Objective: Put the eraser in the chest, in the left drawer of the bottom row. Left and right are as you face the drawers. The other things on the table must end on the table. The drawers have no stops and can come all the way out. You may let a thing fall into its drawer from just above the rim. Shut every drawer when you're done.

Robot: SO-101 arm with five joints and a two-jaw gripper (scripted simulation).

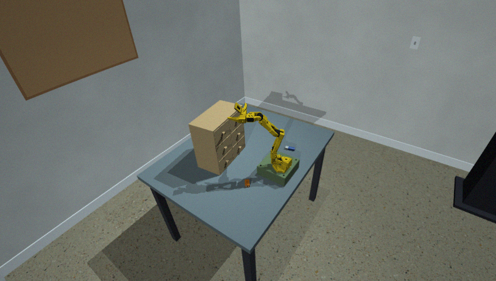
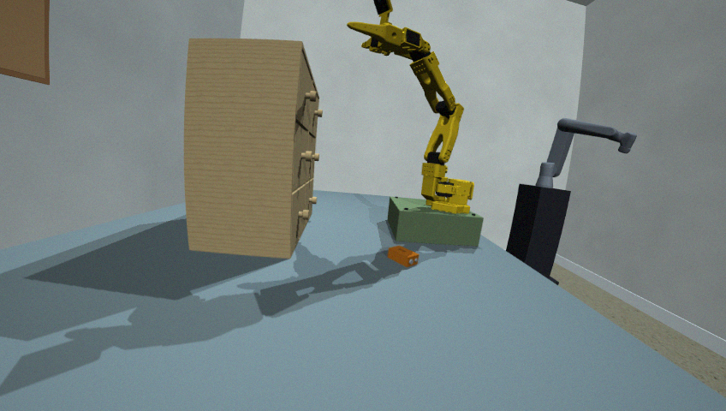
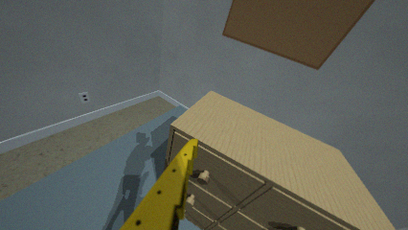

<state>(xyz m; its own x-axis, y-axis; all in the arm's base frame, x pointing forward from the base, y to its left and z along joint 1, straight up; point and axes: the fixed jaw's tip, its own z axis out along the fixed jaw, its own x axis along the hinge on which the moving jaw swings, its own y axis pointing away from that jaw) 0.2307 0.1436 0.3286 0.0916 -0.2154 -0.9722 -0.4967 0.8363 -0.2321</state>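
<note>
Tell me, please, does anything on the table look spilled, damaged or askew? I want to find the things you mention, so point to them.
Nothing stands out: the light wooden chest (image 1: 207, 144) (image 2: 241, 147) (image 3: 268, 139) stands upright with its drawers apparently shut, and no spill or damage shows.

Blue-and-white eraser, flat on the table — wooden chest, upright — bottom-left drawer, shut
</note>
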